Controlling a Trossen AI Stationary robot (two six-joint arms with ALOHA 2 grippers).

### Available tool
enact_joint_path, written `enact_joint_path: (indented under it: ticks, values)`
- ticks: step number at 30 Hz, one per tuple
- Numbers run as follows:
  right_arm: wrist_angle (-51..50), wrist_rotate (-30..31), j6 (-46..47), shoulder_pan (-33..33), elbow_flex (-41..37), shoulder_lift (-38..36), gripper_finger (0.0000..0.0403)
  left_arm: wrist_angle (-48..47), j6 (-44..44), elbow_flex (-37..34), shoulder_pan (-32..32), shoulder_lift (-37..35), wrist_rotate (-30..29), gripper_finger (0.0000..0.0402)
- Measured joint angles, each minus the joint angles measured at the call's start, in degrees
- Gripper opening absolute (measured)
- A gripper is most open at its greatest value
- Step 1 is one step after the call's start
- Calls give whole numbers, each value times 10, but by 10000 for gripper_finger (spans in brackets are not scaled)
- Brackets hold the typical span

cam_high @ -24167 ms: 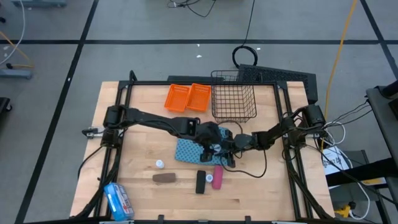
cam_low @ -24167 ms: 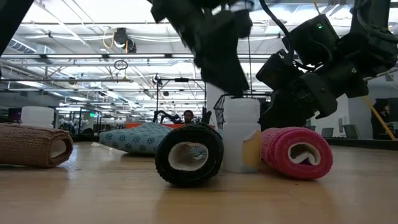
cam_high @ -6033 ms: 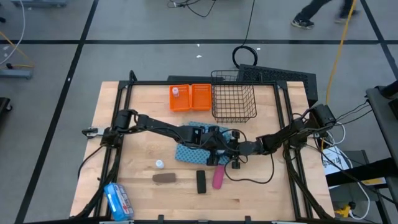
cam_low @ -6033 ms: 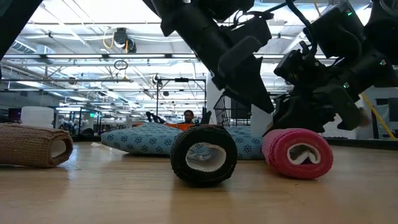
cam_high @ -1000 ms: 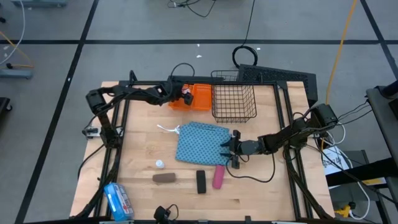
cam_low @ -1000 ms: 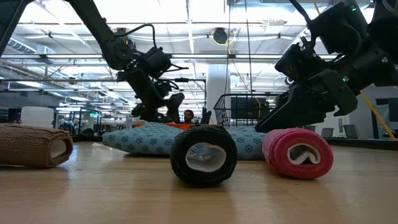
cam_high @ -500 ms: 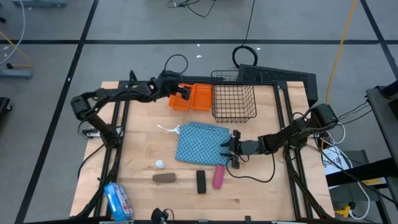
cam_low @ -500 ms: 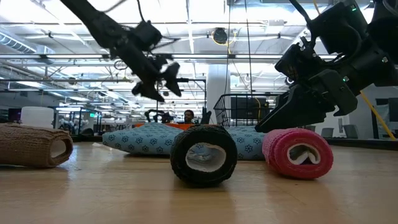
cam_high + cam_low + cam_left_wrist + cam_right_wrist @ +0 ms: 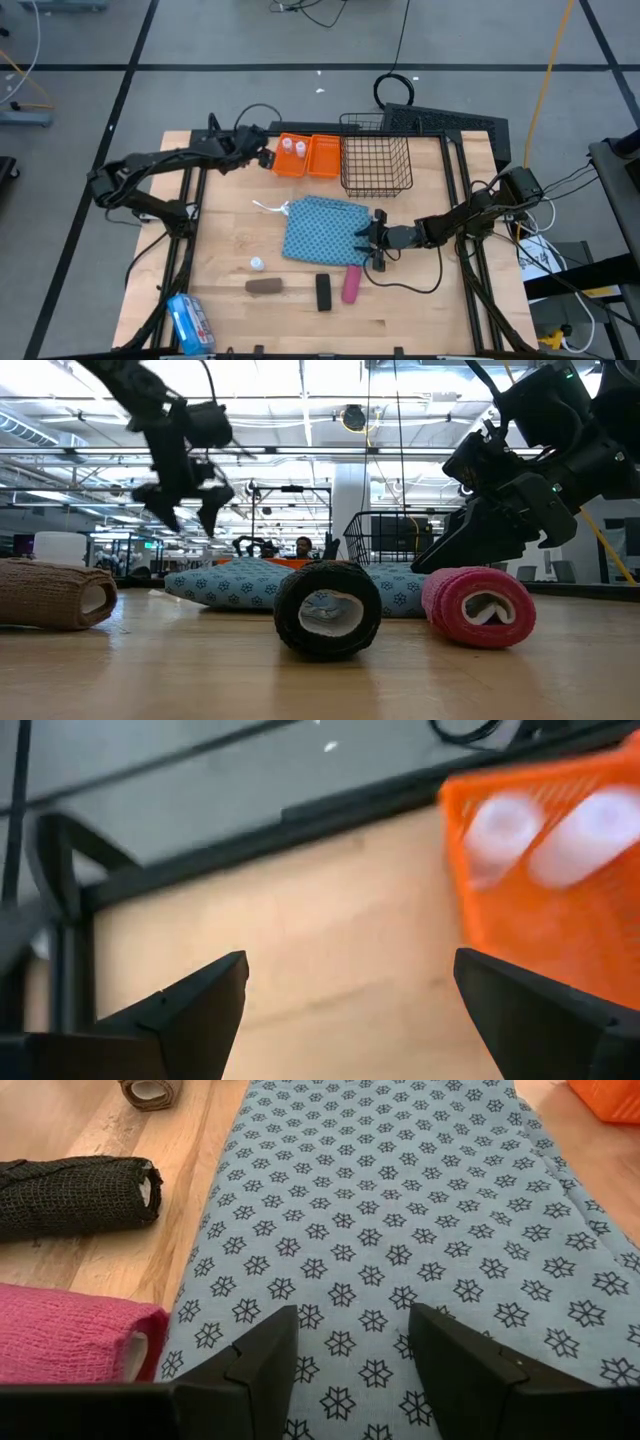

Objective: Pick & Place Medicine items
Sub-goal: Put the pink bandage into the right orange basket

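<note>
Two white bottles (image 9: pixel 291 148) now sit in the orange tray (image 9: pixel 308 157) at the far edge, vs one a few sec ago, so that drop looks done. Left gripper (image 9: pixel 262 157), fingers spread wide and empty, has pulled back just left of the tray. Right gripper (image 9: pixel 366 239) stays low at the blue cloth (image 9: pixel 318 229) right edge, jaws part open, holding nothing. Near side: small white bottle (image 9: pixel 257 264), brown roll (image 9: pixel 265 286), black roll (image 9: pixel 323 291), pink roll (image 9: pixel 350 283) just near the right gripper.
</note>
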Motion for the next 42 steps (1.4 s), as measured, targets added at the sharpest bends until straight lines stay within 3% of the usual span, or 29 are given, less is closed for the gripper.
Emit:
enact_joint_path:
  ticks: [6,11,32,42]
  values:
    - [0,0,0,0,0,0,183,117,-47,-94,-4,0,46,363]
    - [0,0,0,0,0,0,183,191,-62,-129,-17,0,79,363]
    - [5,0,0,0,0,0,182,252,-51,-131,-67,1,76,363]
    - [4,-1,2,0,0,0,183,211,-70,-131,-55,0,-2,363]
